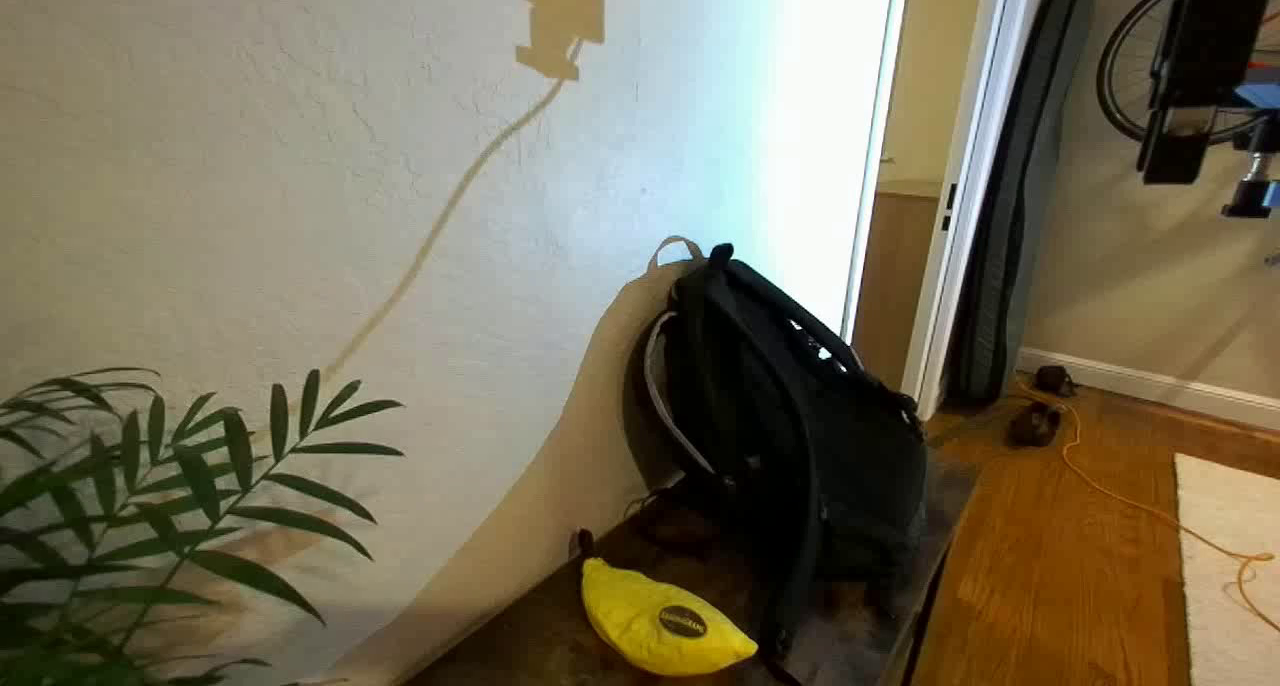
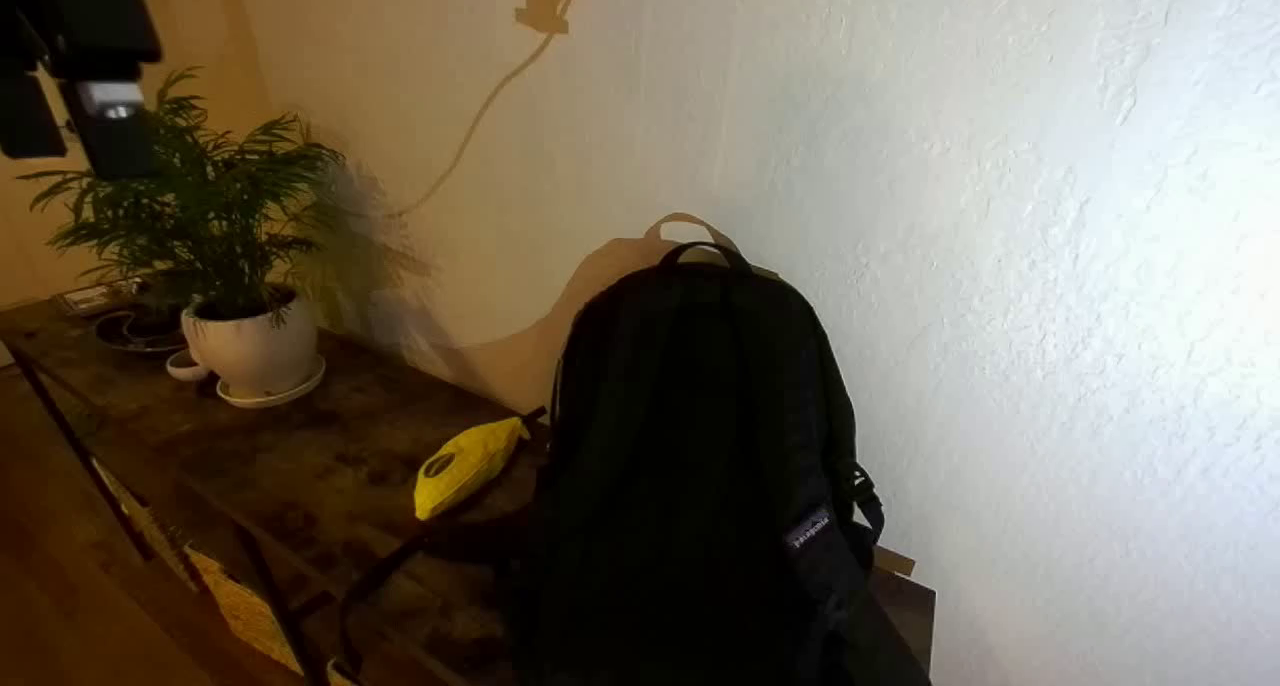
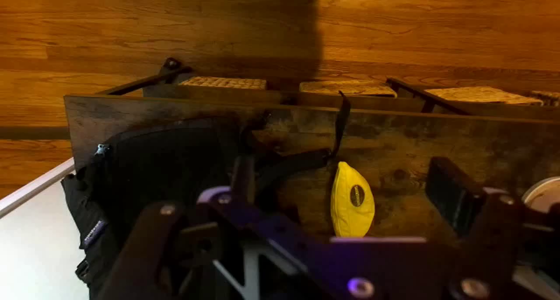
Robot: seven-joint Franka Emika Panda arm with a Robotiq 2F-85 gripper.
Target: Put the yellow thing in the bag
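Observation:
The yellow thing [image 1: 640, 621] [image 2: 478, 458] lies on a dark wooden bench [image 2: 300, 476], and its dark round label faces outward. Beside it the bag [image 1: 860, 456] [image 2: 690, 466], a black backpack, stands upright close to the wall; no opening into it can be made out. High above the bench, my gripper [image 3: 343, 179] is open, its fingers [image 3: 453, 195] wide apart and holding nothing. Seen from the wrist, the yellow thing [image 3: 350, 212] shows far below between the fingers, its near end hidden by the gripper body. The bag [image 3: 166, 164] fills the left of that view.
A loose black strap [image 3: 297, 163] of the bag runs across the bench near the yellow thing. A potted plant [image 2: 255, 351] stands farther along the bench. Woven baskets [image 3: 350, 88] sit beneath the bench's front edge. The textured wall [image 2: 1000, 316] rises right behind the bag.

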